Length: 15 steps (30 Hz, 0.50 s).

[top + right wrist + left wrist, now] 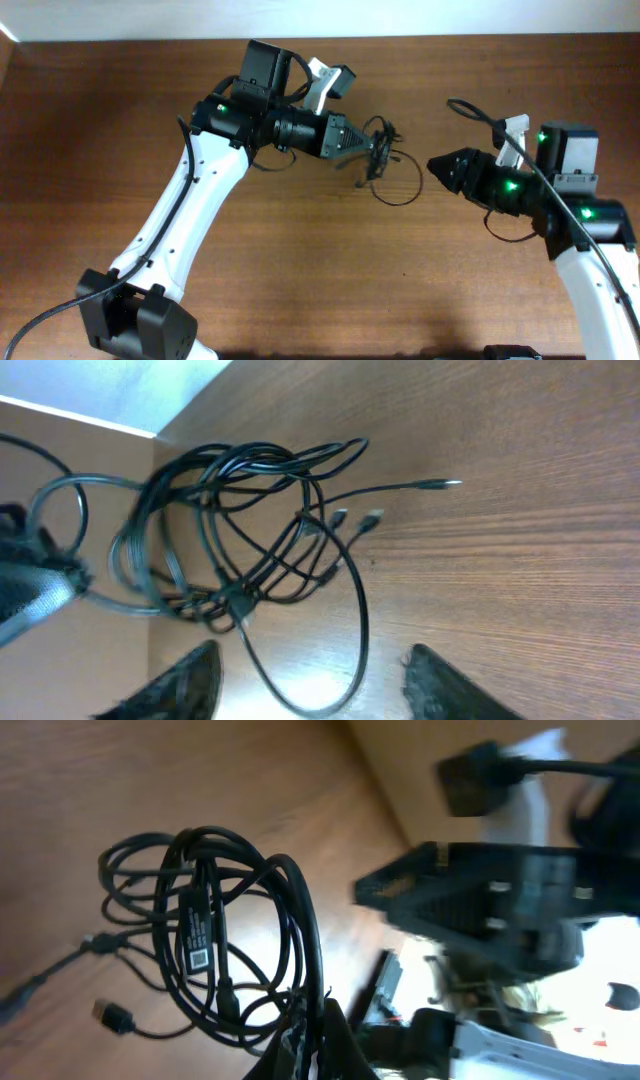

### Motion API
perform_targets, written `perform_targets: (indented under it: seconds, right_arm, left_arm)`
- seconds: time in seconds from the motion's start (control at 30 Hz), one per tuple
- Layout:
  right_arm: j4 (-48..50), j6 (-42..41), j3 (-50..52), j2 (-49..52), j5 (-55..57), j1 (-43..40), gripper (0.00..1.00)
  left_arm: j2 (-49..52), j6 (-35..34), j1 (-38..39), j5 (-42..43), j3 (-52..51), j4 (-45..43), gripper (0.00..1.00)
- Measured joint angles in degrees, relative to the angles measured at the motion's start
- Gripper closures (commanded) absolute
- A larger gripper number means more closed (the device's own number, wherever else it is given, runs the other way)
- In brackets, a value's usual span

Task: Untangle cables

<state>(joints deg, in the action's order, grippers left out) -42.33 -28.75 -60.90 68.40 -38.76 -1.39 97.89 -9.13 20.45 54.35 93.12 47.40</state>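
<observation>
The cables (382, 160) are a bunch of thin black cords with small plug ends, held well above the wooden table (100, 150) at its middle back. My left gripper (372, 143) is shut on the top of the bunch; in the left wrist view the cables (215, 945) hang in loops from the fingertips (325, 1020). One loop (398, 185) droops toward my right gripper (436, 168). My right gripper (310, 675) is open and empty, a short way from the cables (240, 530), with a loop just in front of its fingers.
Thicker black arm cables run along my right arm (520, 150) and by the left arm's base (40, 315). A pale wall edge runs along the table's far side (450, 20). Bare wood lies in front of the bunch (380, 280).
</observation>
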Motion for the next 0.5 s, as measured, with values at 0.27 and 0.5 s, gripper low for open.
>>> perform_targets:
  seconds: [0.27, 0.5]
  right_arm:
    - [2.01, 2.49, -0.07, 14.05, -3.26, 6.51, 0.70]
    - [-1.16, 3.65, -0.09, 15.02, 2.86, 3.30, 0.96]
  left_arm:
    - [0.00, -11.52, 0.00, 5.14, -0.07, -8.35, 1.00]
    - [0.00, -13.46, -6.86, -5.90, -0.04, -7.28, 1.00]
